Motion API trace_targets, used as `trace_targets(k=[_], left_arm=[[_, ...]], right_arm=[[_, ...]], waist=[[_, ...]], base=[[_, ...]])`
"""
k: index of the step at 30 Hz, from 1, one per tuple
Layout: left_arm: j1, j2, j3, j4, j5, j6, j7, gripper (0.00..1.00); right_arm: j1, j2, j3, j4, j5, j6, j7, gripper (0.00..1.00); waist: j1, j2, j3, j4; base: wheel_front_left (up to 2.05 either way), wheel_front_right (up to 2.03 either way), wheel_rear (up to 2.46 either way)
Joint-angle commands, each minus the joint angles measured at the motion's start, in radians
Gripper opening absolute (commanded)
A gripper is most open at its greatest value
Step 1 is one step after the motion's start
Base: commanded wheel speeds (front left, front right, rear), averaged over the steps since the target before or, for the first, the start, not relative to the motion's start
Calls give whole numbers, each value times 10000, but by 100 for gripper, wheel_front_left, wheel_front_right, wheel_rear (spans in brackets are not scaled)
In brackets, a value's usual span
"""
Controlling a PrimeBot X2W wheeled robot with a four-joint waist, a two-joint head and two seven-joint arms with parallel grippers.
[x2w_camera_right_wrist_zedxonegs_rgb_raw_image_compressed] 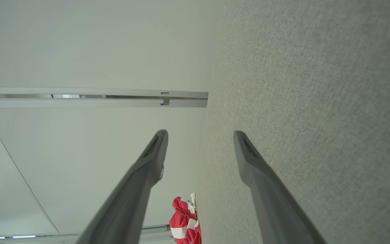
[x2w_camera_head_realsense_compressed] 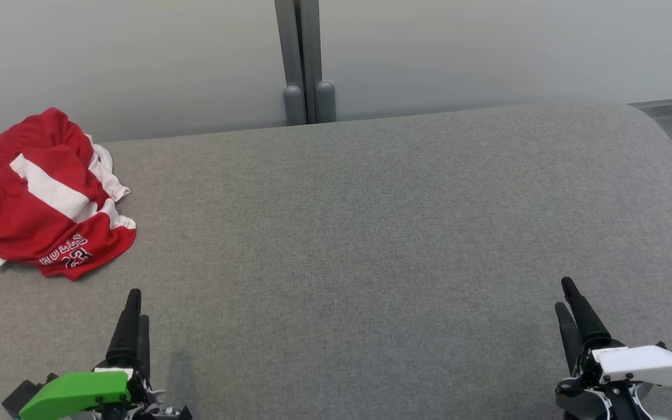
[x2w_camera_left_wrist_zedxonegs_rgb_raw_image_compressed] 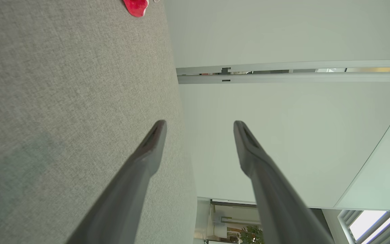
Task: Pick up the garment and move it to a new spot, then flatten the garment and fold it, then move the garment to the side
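Red-and-white garment point(x2w_camera_head_realsense_compressed: 44, 195) crumpled at upper left of head frame, on grey counter point(x2w_camera_head_realsense_compressed: 371, 233); up and left of left hand point(x2w_camera_head_realsense_compressed: 139, 306), well apart; right hand point(x2w_camera_head_realsense_compressed: 564, 294) at lower right, much farther; both hands spread wide, empty

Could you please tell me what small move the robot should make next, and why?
Probably reach the left gripper forward toward the red and white garment, which lies crumpled at the far left of the grey surface. That gripper is open, empty and nearer to it than the right gripper, which is also open.
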Motion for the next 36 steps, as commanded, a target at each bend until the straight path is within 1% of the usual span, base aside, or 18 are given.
trace_targets(k=[1, 8, 14, 19, 24, 29, 36], left_arm=[[-68, 47, -66, -277, 208, -14, -131, 100], [18, 56, -212, -565, 938, -18, -424, 100], [-21, 64, -291, -764, 1944, 63, -664, 100], [-67, 70, -454, -1090, 3193, 288, -859, 100], [-56, 75, -684, -1438, 4461, 471, -1029, 100], [10, 81, -983, -1639, 5953, 586, -1207, 100], [195, 87, -1226, -1735, 7341, 732, -1423, 100]], right_arm=[[-39, -78, 34, -206, -265, 1, -140, 100], [-34, -91, -6, -339, -1284, 1, -435, 100], [-38, -101, 6, -669, -2861, 2, -675, 100], [-15, -108, 19, -1072, -4310, 2, -870, 100], [32, -115, 60, -1344, -5353, 2, -1043, 100], [80, -122, 166, -1513, -6485, 3, -1219, 100], [153, -131, 325, -1652, -7967, 3, -1437, 100]], waist=[[0, 0, -6, 0], [0, 0, -36, 0], [0, 0, -60, 0], [0, 0, -70, -5], [0, 0, -76, -8], [0, 0, -82, -4], [0, 0, -92, 9]], base=[[0, 0, 0], [0, 0, 0], [0, 0, 0], [0, 0, 0], [0, 0, 0], [0, 0, 0], [0, 0, 0]])
